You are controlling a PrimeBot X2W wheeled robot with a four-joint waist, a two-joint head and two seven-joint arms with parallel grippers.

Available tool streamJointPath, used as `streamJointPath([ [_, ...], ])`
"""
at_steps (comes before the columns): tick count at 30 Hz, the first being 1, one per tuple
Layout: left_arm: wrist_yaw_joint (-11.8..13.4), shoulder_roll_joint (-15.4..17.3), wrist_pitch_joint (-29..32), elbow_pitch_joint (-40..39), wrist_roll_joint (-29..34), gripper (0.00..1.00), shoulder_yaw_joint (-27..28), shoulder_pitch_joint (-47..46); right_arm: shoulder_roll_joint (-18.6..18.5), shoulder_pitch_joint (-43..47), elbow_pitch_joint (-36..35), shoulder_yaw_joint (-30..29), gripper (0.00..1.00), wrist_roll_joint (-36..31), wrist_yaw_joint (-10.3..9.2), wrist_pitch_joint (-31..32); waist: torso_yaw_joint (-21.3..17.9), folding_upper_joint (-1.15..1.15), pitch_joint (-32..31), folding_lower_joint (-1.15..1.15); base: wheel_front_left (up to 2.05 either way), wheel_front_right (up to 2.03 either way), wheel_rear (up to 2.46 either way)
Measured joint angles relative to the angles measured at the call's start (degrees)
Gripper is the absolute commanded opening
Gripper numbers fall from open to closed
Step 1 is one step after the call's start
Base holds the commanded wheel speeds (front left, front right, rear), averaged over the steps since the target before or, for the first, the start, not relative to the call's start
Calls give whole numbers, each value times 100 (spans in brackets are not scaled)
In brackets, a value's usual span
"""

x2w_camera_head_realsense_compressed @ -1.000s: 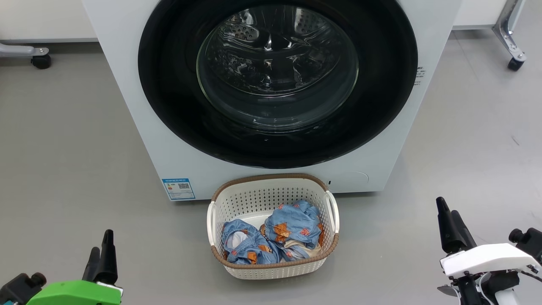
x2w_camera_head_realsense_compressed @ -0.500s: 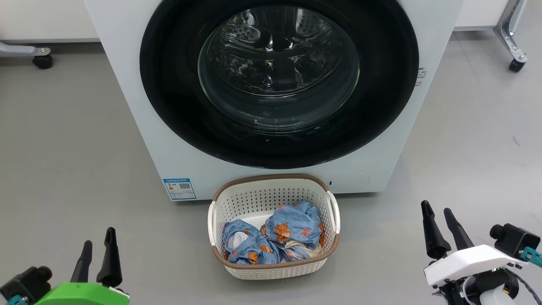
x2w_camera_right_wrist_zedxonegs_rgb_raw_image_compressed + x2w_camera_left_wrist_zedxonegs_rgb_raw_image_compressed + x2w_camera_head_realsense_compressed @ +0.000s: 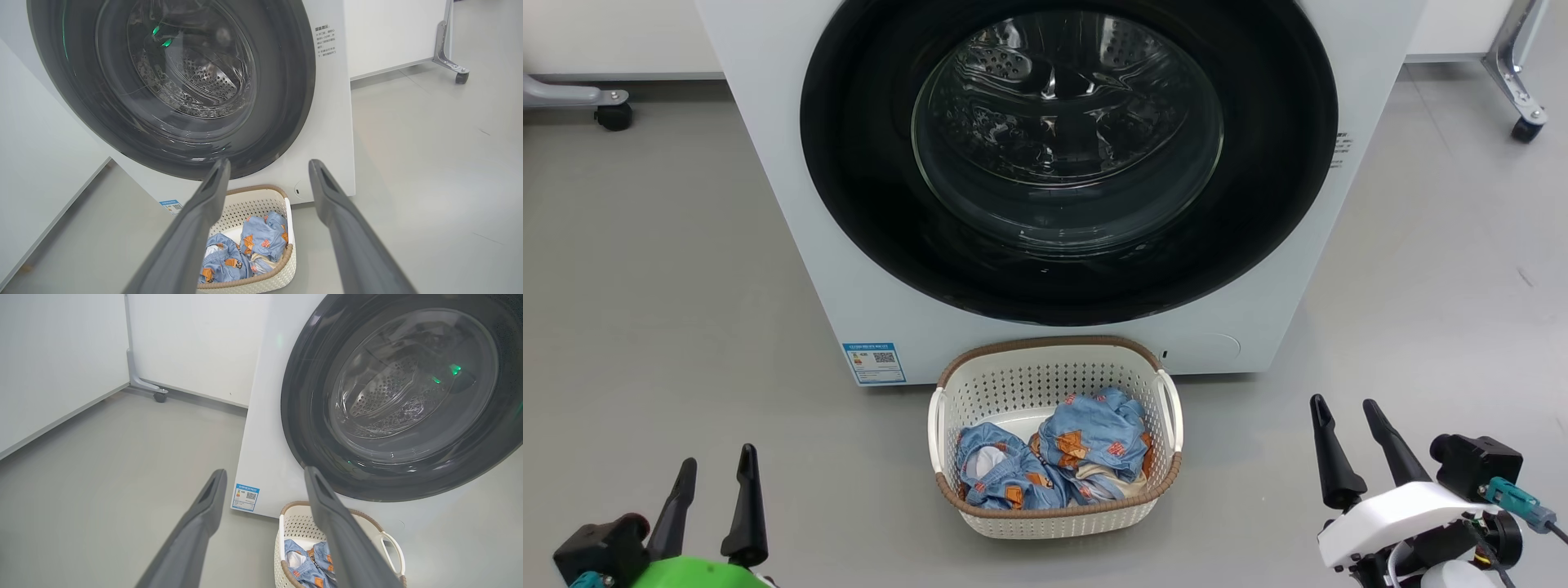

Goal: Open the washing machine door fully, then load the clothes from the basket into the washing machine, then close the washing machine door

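The white washing machine (image 3: pixel 768 163) stands straight ahead, its door (image 3: pixel 866 204) shut: a wide black ring around a bulging glass window. On the floor right in front of it sits the cream basket (image 3: pixel 1045 380) with the blue, orange-patched clothes (image 3: pixel 1086 437) inside. My left gripper (image 3: pixel 717 457) hovers open at the lower left, well left of the basket. My right gripper (image 3: pixel 1342 404) hovers open at the lower right, right of the basket. Both are empty. The door (image 3: pixel 302 428) (image 3: pixel 286 102) and the clothes (image 3: pixel 310 563) (image 3: pixel 261 239) lie beyond the open left gripper (image 3: pixel 264 473) and right gripper (image 3: pixel 269 164).
Grey floor (image 3: pixel 645 286) spreads to both sides of the machine. Castered frame legs stand at the back left (image 3: pixel 605 110) and back right (image 3: pixel 1523 122). White wall panels (image 3: pixel 49 355) close off the left side. A blue label sticker (image 3: pixel 874 362) marks the machine's lower left front.
The head camera has shifted a little. The left gripper has turned, so its fingers now show apart; the right gripper has moved left and turned, its fingers now also showing clearly apart.
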Motion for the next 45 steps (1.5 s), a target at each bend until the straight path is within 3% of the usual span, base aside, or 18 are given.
streamJointPath([
  [27,-8,32,-401,-269,2383,100,68,360,-26,137,212,202,100,-2085,8,-452,59,0,17,0,0,0,0],
  [45,-8,-30,-402,-73,2179,100,80,420,30,138,230,0,100,-2148,54,-477,53,0,13,0,0,0,0],
])
